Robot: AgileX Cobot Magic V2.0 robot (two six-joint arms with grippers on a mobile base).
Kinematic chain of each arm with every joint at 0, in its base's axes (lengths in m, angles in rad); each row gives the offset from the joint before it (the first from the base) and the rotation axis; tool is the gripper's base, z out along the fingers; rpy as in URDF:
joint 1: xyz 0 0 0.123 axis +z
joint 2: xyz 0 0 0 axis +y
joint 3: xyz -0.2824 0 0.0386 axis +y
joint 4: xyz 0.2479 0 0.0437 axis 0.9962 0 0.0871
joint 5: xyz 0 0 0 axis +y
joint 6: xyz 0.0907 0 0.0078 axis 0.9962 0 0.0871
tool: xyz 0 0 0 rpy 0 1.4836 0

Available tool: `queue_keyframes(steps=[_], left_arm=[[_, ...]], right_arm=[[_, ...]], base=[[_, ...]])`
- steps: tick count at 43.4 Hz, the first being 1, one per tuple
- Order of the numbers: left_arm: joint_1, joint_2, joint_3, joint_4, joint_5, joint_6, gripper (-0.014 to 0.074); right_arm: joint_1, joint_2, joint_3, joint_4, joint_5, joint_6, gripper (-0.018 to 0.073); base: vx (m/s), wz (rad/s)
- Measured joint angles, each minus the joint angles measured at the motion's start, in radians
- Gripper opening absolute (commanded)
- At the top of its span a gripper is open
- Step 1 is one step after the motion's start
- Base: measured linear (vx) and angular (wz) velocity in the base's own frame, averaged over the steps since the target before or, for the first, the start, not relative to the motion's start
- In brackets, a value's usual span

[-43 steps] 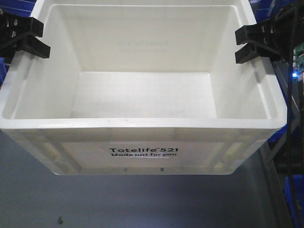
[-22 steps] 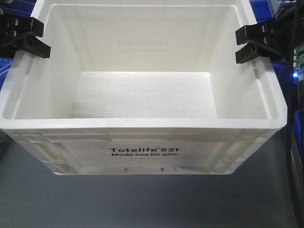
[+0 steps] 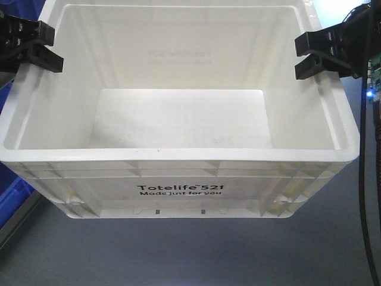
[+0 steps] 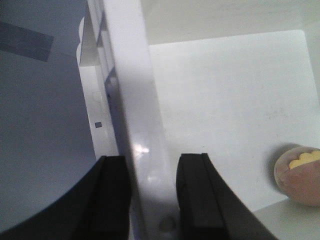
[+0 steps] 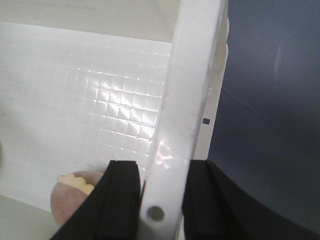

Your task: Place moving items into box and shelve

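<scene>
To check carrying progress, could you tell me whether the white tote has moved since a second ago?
Yes. The white tote has swung left against the background: a blue bin now shows beneath its left corner.

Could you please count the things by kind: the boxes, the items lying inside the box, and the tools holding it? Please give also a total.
box, white: 1
pink items, inside the box: 2
tools, black, each shut on a box wall: 2 (left tool, right tool)
Total: 5

A dull grey floor (image 3: 178,256) spreads below; a blue bin (image 3: 11,193) sits lower left; a black cable (image 3: 362,196) hangs right.
</scene>
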Motion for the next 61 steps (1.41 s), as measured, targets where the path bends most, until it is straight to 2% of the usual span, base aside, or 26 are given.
queue_keyframes(steps=[28,61], left_arm=[[0.0,0.0,0.0,0.001,-0.001,0.0,-0.0003],[0.0,0.0,0.0,0.001,0.001,0.001,-0.0003]], right_arm=[[0.0,0.0,0.0,0.001,-0.002,0.0,0.0],[0.0,0.0,0.0,0.001,-0.002,0.0,0.0]], base=[[0.15,0.54],[-0.07,0.42]])
